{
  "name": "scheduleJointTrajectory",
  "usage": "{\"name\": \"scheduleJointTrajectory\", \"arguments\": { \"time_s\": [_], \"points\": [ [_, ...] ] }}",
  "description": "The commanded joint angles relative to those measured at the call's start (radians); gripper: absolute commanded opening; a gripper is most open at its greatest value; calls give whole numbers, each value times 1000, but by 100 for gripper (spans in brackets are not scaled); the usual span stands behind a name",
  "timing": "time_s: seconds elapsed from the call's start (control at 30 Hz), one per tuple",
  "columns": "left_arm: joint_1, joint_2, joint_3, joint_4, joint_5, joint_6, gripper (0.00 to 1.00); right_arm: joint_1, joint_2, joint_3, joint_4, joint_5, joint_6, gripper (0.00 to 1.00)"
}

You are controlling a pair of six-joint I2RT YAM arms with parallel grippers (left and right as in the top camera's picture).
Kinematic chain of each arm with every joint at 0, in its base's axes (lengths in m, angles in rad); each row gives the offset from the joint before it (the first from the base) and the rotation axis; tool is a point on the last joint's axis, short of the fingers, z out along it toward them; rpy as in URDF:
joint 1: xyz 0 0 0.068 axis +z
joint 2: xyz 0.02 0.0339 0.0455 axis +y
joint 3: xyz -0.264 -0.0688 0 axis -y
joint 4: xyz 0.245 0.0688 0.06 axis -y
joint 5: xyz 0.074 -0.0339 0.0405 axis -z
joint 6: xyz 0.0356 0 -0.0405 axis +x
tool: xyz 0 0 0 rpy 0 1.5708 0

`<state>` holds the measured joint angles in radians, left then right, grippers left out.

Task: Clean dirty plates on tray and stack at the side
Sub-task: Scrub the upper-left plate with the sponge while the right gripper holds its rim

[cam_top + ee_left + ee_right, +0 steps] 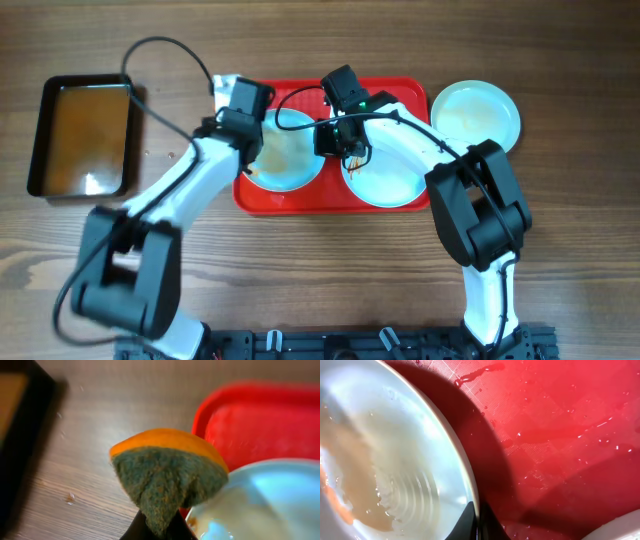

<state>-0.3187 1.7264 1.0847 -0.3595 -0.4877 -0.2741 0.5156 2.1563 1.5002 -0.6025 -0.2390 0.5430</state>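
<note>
A red tray [400, 92] holds two pale plates. The left plate [290, 165] has brownish smears; the right plate [385, 180] lies beside it. My left gripper [248, 150] is shut on an orange and green sponge [167, 472] at the left plate's left rim [260, 500]. My right gripper [333, 138] is shut on the left plate's right rim [470, 485], fingers on either side of the edge [477, 522]. Brown dirty water lies in that plate [360, 485]. A third plate [478, 115] rests on the table to the right of the tray.
A black tray [85, 135] with brownish liquid sits at the far left, also at the edge of the left wrist view [15, 435]. The red tray floor [560, 435] is wet. Bare wooden table [320, 270] lies in front.
</note>
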Motion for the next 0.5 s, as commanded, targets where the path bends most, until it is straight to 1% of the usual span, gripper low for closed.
{"name": "scheduleJointTrajectory", "arguments": {
  "time_s": [0.0,0.1,0.2,0.33,0.47],
  "points": [
    [1,-66,-7,3,259,-30,4,-8,34,-25,-14,58,-21,4],
    [1,-19,-12,6,441,-180,4,-8,34,-25,-13,58,-20,4],
    [0,62,-13,7,489,-262,4,-8,34,-25,-13,58,-20,4],
    [0,146,-14,6,569,-262,4,-8,34,-25,-13,59,-21,4],
    [1,173,-19,-18,571,-253,4,-8,34,-25,-16,59,-22,4]
  ]
}}
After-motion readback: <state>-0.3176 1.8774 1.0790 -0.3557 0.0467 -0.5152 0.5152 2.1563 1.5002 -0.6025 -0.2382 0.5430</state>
